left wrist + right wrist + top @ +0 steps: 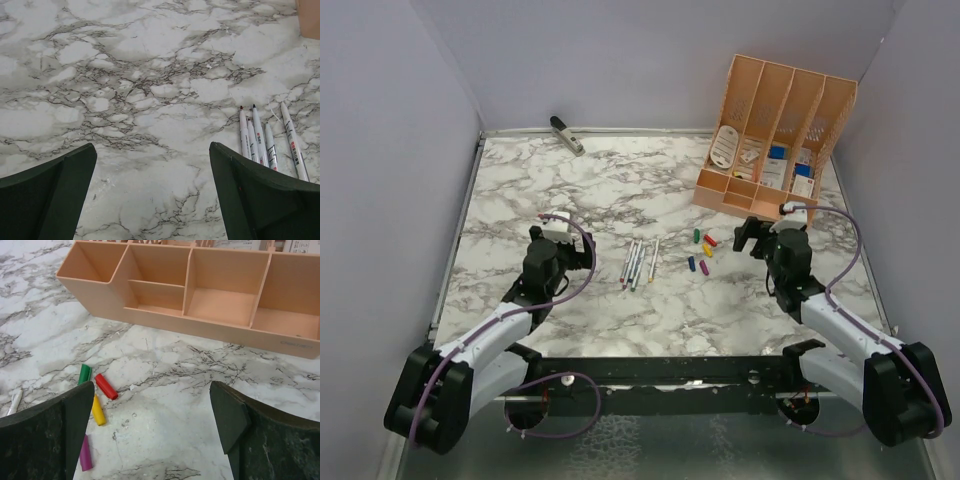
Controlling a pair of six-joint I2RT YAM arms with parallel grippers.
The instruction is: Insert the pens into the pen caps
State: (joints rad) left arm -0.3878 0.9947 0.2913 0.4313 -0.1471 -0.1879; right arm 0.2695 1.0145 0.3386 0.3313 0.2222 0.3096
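Several thin white pens (639, 263) lie side by side in the middle of the marble table; they also show at the right of the left wrist view (267, 142). Small caps lie right of them: green (696, 236), red (710, 240), yellow (708, 251), blue (691, 264) and magenta (704, 268). In the right wrist view the green (84, 374), red (106, 386), yellow (98, 410) and magenta (85, 453) caps lie by the left finger. My left gripper (557, 222) is open and empty, left of the pens. My right gripper (752, 233) is open and empty, right of the caps.
An orange desk organiser (775, 140) with papers stands at the back right, its low front compartments in the right wrist view (190, 295). A grey clip-like tool (566, 135) lies at the back wall. Walls enclose the table on three sides.
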